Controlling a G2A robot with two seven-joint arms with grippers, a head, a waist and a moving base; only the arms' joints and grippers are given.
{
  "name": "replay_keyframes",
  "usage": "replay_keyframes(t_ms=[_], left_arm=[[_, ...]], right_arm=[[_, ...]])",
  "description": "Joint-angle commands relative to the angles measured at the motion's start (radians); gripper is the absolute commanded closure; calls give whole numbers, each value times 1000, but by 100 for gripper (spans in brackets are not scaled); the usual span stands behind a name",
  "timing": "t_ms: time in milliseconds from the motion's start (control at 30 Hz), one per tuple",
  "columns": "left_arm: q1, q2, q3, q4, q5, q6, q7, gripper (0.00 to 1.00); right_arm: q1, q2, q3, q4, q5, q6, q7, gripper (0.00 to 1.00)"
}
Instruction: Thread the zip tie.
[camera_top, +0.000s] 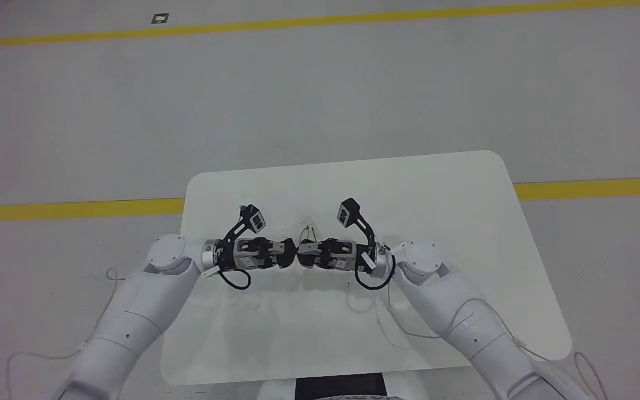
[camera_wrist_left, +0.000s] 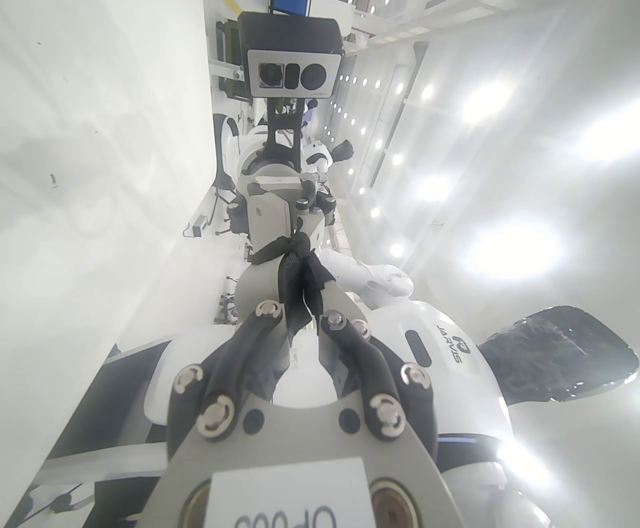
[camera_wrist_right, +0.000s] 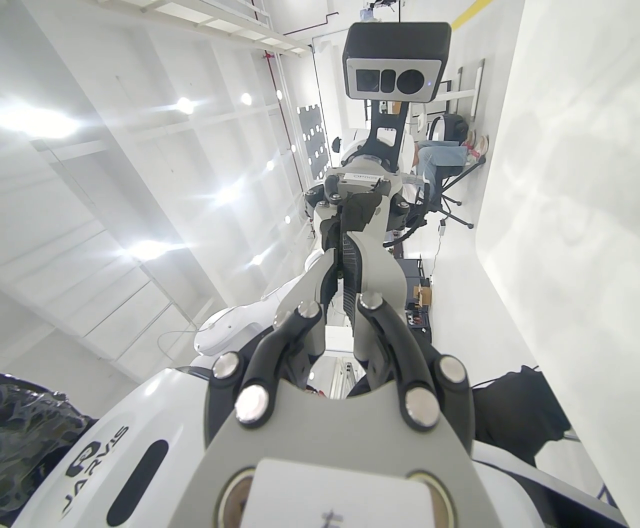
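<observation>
A: Top view first. What do we have?

B: L gripper (camera_top: 278, 252) and R gripper (camera_top: 303, 254) are tip to tip over mid table (camera_top: 450, 200). Both arms' long axes lie on one side-to-side line, tips touching or v. nearly. A thin strand arcs off the meeting pt toward the far edge. We take it for the zip tie (camera_top: 308, 234), but it's too fine to be sure.

A: L wrist view?

B: L gripper (camera_wrist_left: 300, 250) has its fingers pressed together at the tips, black pads (camera_wrist_left: 292, 290) face to face. We judge they pinch one end of the tie; the end itself is lost among the black. R gripper is dead ahead, nose to nose w/ ours.

A: R wrist view?

B: Same, mirrored. R gripper (camera_wrist_right: 342, 237) is pressed together, ribbed pad showing betw. the fingers, pinching (our guess) the other end. L gripper is straight ahead, touching or just apart; we can't tell which.

A: So what does the next move hang on?

B: L gripper's hold. The tie ends sit right at the meeting pt, neither arm nearer. The tie is already looped; R gripper must now open and back off. W/ any tilt betw. the two grippers we'd expect a miss.
</observation>
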Motion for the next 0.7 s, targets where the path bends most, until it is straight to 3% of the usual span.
replay_keyframes(t_ms=[0,200,233,267,567,667], left_arm=[[0,0,0,0,0,0,-1,100],[-1,-1,0,5,-3,-2,-4,100],[0,-1,0,6,-5,-4,-5,100],[0,-1,-1,7,-6,-5,-6,100],[12,4,-22,11,-20,-12,-14,100],[6,4,-20,-11,-9,-22,-22,100]], right_arm=[[0,0,-1,0,0,0,-2,100],[1,1,-2,2,-4,-2,-9,100],[2,2,-1,2,-6,-3,-13,59],[0,2,2,1,-7,-6,-18,0],[-62,21,70,-27,16,-57,-52,0],[-73,23,77,-30,25,-65,-59,0]])
